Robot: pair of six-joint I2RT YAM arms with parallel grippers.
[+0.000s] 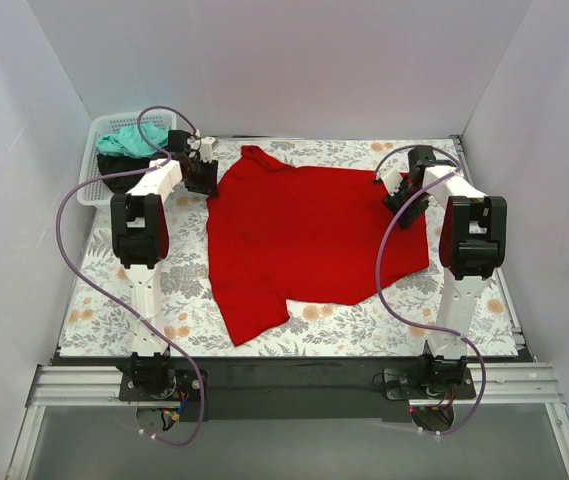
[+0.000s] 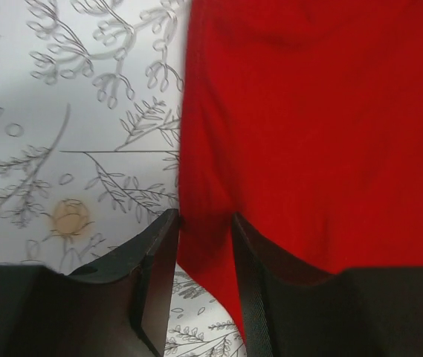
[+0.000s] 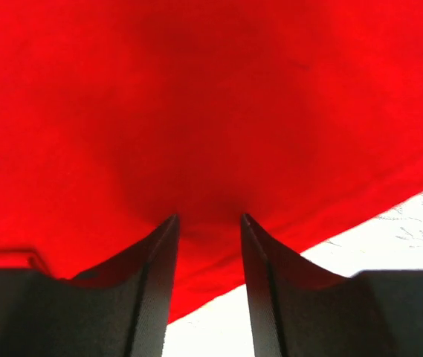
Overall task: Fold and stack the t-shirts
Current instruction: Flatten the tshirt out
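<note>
I see a white lattice basket (image 1: 92, 180) sitting at the far left corner of the worktop, partly overhanging its left edge. The worktop is covered by a floral-patterned cloth (image 1: 344, 320), pale with grey leaves and small orange blooms (image 2: 70, 217), running edge to edge.

My red t-shirt (image 1: 309, 235) is soft matt cloth, lying in shallow wrinkles, with a fine even weave up close and a plain hemmed edge. Beneath it the table cover (image 1: 464, 300) looks smooth and flat, white printed with grey leaves and small orange blooms (cloth or paper, I cannot tell). My left gripper (image 2: 205, 294) and my right gripper (image 3: 207, 286) have dark matt fingers, plastic by the look, with a faint sheen on their inner faces. The basket (image 1: 92, 170) is white plastic lattice, lightly glossy, holding crumpled teal cloth (image 1: 129, 142). My arm links are smooth white and black shells; the cables look rubbery lilac.
</note>
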